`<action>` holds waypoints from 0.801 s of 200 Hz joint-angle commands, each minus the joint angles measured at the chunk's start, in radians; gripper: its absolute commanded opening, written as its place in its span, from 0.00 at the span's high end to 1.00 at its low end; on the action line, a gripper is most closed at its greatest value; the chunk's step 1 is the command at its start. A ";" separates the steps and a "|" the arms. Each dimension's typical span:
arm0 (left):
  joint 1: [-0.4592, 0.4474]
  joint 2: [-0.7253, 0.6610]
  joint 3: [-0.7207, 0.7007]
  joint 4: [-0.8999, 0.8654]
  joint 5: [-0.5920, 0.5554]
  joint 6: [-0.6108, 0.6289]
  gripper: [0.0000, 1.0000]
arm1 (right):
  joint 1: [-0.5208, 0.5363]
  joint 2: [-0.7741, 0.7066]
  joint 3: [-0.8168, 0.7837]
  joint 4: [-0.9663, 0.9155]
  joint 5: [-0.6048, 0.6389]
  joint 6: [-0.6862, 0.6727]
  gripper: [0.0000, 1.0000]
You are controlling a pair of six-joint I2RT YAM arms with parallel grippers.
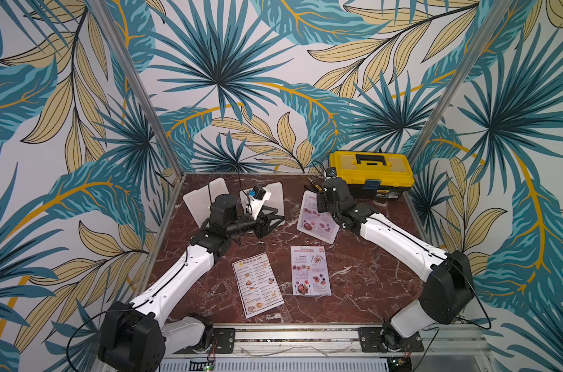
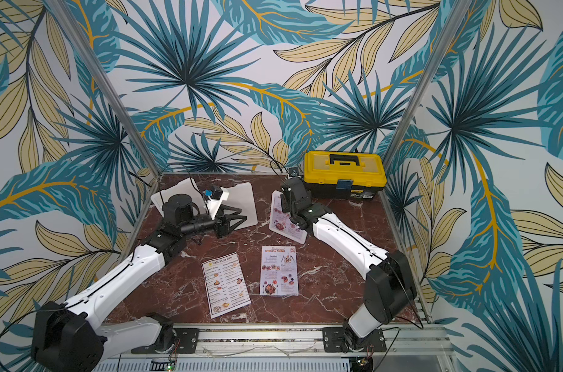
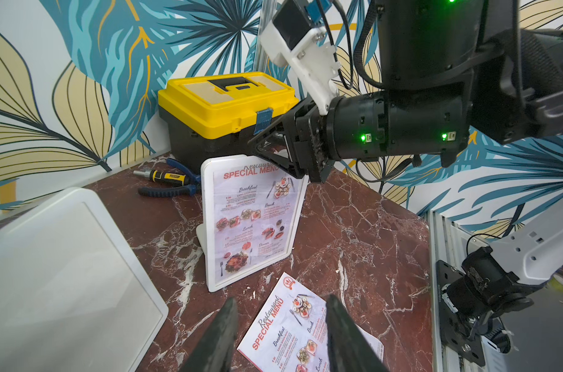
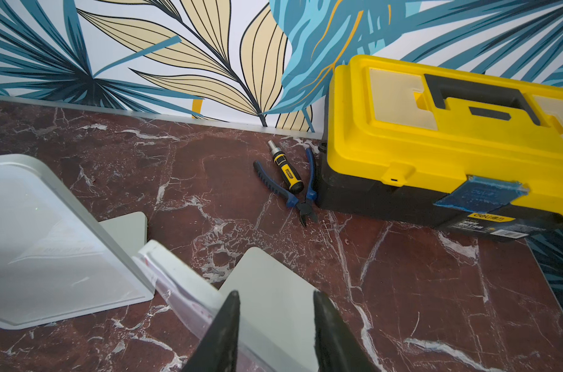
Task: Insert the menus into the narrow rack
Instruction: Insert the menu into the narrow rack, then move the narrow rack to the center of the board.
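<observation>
Nearest, at 7 o'clock on the table [image 1: 370,273], the DIM SUM menu [image 1: 257,285] lay flat. A loose SPECIAL menu [image 1: 310,270] lay flat beside it at 5 o'clock, not touching it. Both were not yet inserted. Further away, at 11 o'clock, stood two empty racks [image 1: 202,198]. The left gripper [image 3: 281,301] hung beside the one closer to the centre, its jaws apart and nothing between them. At 1 o'clock a filled rack [image 3: 208,241] already carried the other SPECIAL menu [image 3: 251,219], upright and fully in. The right gripper [image 4: 276,298] hovered over its top edge, jaws parted, pinching nothing that I could see. By my judgement one menu of three was done and two remained. The toolbox [image 1: 370,174] at the back took no part.
</observation>
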 commanded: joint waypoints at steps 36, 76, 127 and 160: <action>-0.025 0.117 0.068 0.028 -0.024 -0.036 0.34 | 0.010 -0.167 -0.038 -0.079 0.005 -0.070 0.01; -0.037 0.212 0.074 0.095 0.122 -0.050 0.28 | 0.009 -0.423 -0.358 0.132 -0.031 -0.056 0.00; -0.142 0.264 0.066 0.119 -0.014 0.036 0.28 | 0.008 -0.503 -0.713 0.396 -0.089 0.055 0.01; -0.145 0.372 0.097 0.186 -0.072 0.005 0.31 | -0.004 -0.440 -0.819 0.566 -0.081 0.103 0.05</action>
